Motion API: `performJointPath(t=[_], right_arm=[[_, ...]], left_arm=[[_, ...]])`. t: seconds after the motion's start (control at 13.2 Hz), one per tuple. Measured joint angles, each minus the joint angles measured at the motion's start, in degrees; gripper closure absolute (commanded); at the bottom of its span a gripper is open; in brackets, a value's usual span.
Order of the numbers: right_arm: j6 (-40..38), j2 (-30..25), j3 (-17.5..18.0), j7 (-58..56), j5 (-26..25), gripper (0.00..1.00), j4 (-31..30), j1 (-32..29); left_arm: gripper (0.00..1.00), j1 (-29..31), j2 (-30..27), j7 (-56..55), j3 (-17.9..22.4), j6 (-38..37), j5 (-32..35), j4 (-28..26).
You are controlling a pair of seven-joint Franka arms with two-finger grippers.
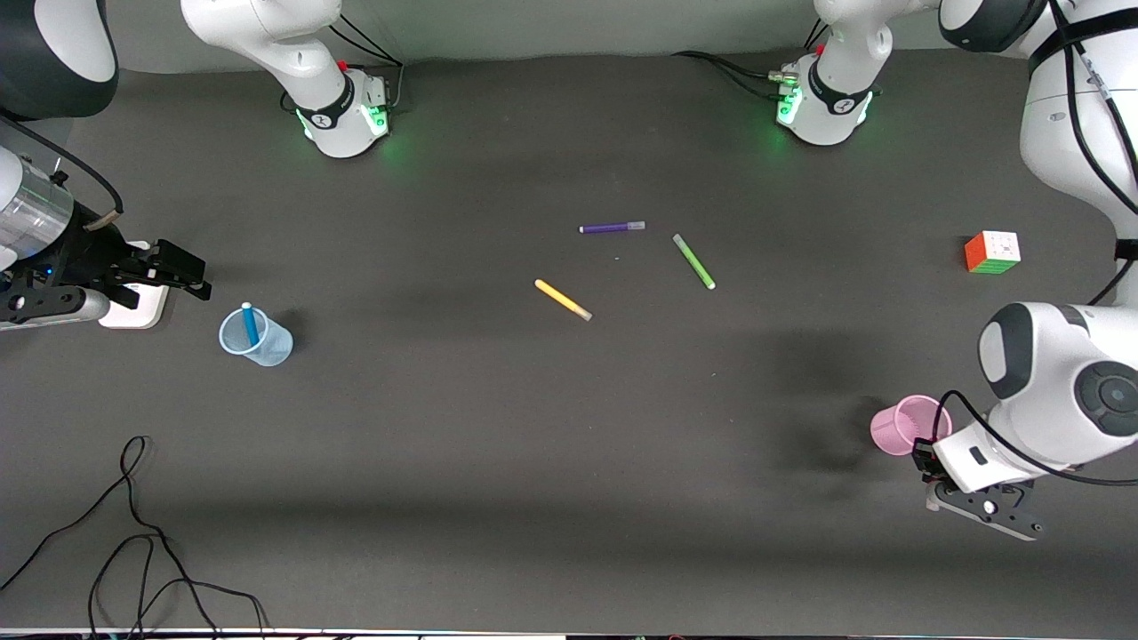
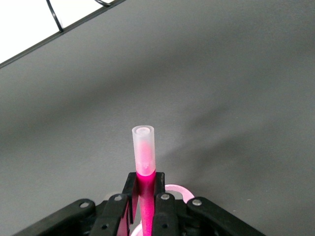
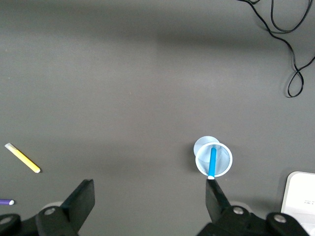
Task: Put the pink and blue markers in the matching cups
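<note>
The bright blue marker [image 1: 250,324] stands leaning inside the pale blue cup [image 1: 267,348] toward the right arm's end of the table; the right wrist view shows the marker [image 3: 212,162] in the cup [image 3: 199,158] too. My right gripper [image 1: 189,272] is open and empty in the air beside that cup, and its jaws show wide apart in the right wrist view [image 3: 149,189]. My left gripper [image 2: 144,184] is shut on the pink marker [image 2: 143,147], held upright with its pale cap up, just over the rim of the pink cup [image 2: 178,189]. In the front view the left gripper [image 1: 925,460] is against the pink cup [image 1: 907,427]; the marker is hidden there.
A purple pen [image 1: 612,228], a green pen [image 1: 693,260] and a yellow pen [image 1: 563,300] lie mid-table. A colour cube [image 1: 992,252] sits toward the left arm's end. A white block [image 1: 138,309] lies under the right arm. A black cable [image 1: 133,533] loops near the front edge.
</note>
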Motion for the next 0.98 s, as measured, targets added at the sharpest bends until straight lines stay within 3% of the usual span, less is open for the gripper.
performJointPath(t=[0.3, 0.45, 0.61, 0.68, 0.76, 0.98], right_arm=[[0.09, -0.01, 0.0, 0.0, 0.02, 0.0, -0.5, -0.01], [0.28, -0.01, 0.0, 0.0, 0.02, 0.0, -0.51, 0.0], [0.43, -0.02, 0.0, 0.0, 0.02, 0.0, -0.51, 0.03], [0.53, -0.02, 0.0, 0.0, 0.02, 0.0, -0.51, 0.05], [0.68, -0.02, 0.0, 0.0, 0.02, 0.0, -0.52, 0.06], [1.1, -0.03, 0.0, 0.0, 0.02, 0.0, -0.56, 0.12]], left_arm=[[1.0, 1.0, -3.41, 0.0, 0.01, 2.53, -0.25, -6.26], [0.86, 1.16, -4.57, 0.0, 0.01, 2.53, -0.35, -7.61], [0.55, 1.2, -5.23, 0.0, 0.01, 2.53, -0.38, -8.32], [0.32, 1.2, -5.31, 0.0, 0.0, 2.53, -0.42, -8.39], [0.01, 1.21, -5.31, 0.0, 0.01, 2.53, -0.45, -8.41], [0.0, 1.22, -5.79, 0.0, -0.04, 2.15, -0.48, -8.35]])
